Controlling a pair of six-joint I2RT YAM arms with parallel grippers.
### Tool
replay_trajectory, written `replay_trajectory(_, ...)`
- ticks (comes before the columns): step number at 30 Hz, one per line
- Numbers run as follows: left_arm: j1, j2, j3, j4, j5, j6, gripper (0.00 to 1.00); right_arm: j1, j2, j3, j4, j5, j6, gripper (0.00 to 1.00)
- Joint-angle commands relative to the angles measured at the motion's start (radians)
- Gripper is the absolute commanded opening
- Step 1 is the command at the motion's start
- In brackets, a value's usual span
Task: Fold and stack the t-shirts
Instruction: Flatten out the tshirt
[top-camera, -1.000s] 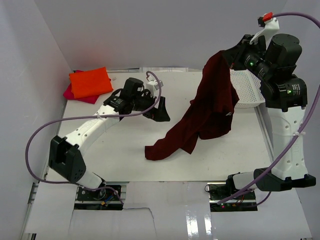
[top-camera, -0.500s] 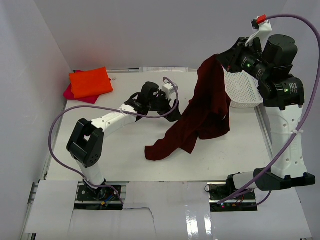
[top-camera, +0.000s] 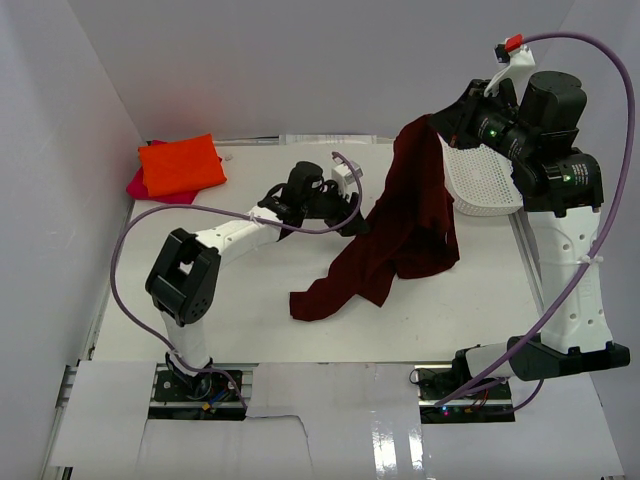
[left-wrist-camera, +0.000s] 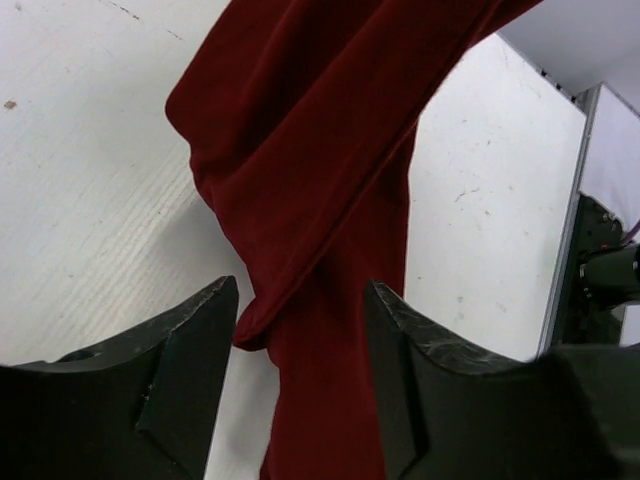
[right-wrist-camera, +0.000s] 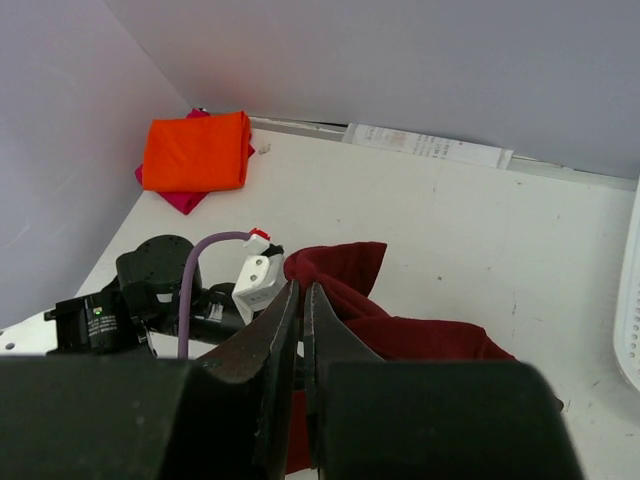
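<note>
A dark maroon t-shirt (top-camera: 410, 210) hangs from my raised right gripper (top-camera: 440, 122), its lower end trailing on the white table (top-camera: 250, 310). In the right wrist view that gripper (right-wrist-camera: 301, 290) is shut on the maroon cloth (right-wrist-camera: 400, 320). My left gripper (top-camera: 355, 222) is at the hanging shirt's left edge. In the left wrist view its jaws (left-wrist-camera: 300, 300) stand open, with a fold of the maroon shirt (left-wrist-camera: 320, 130) between the fingers. A folded orange t-shirt (top-camera: 180, 163) lies on a pink one (top-camera: 140, 185) at the far left corner.
A white mesh basket (top-camera: 480, 180) sits at the far right, just behind the hanging shirt. Grey walls close in the table at the back and the left. The left arm's purple cable (top-camera: 130, 260) loops over the table's left side.
My left arm has reached right, up to the hanging shirt, and its jaws have narrowed around a fold. My right gripper has shifted slightly down and left with the shirt.
</note>
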Motion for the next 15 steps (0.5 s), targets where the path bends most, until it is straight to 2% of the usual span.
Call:
replay_trajectory(1, 0.000, 0.015, 0.043, 0.042, 0.040, 0.000, 0.62, -0.007, -0.011, 0.003, 0.060, -0.028, -0.006, 0.08)
replay_trajectory(3, 0.000, 0.038, 0.054, 0.047, 0.048, -0.002, 0.61, -0.006, -0.009, 0.006, 0.059, -0.031, -0.005, 0.08)
replay_trajectory(5, 0.000, 0.055, 0.072, 0.052, 0.063, -0.011, 0.64, -0.007, -0.006, 0.011, 0.059, -0.037, -0.002, 0.08)
replay_trajectory(7, 0.000, 0.081, 0.093, 0.052, 0.070, -0.011, 0.61, -0.007, -0.006, 0.016, 0.059, -0.043, 0.006, 0.08)
replay_trajectory(8, 0.000, 0.087, 0.097, 0.050, 0.061, -0.012, 0.49, -0.007, -0.003, 0.020, 0.059, -0.043, 0.007, 0.08)
replay_trajectory(10, 0.000, 0.097, 0.113, 0.036, 0.054, -0.012, 0.41, -0.007, 0.000, 0.025, 0.053, -0.043, 0.007, 0.08)
replay_trajectory(11, 0.000, 0.100, 0.123, 0.026, 0.051, -0.006, 0.33, -0.007, 0.000, 0.025, 0.050, -0.043, 0.006, 0.08)
replay_trajectory(13, 0.000, 0.115, 0.158, -0.063, 0.015, -0.002, 0.17, -0.007, -0.003, 0.023, 0.050, -0.043, 0.004, 0.08)
replay_trajectory(14, 0.000, 0.124, 0.222, -0.106, -0.031, 0.010, 0.08, -0.007, -0.004, 0.020, 0.050, -0.043, 0.004, 0.08)
replay_trajectory(15, 0.000, 0.133, 0.260, -0.208, -0.074, 0.044, 0.00, -0.007, -0.006, 0.019, 0.050, -0.043, 0.004, 0.08)
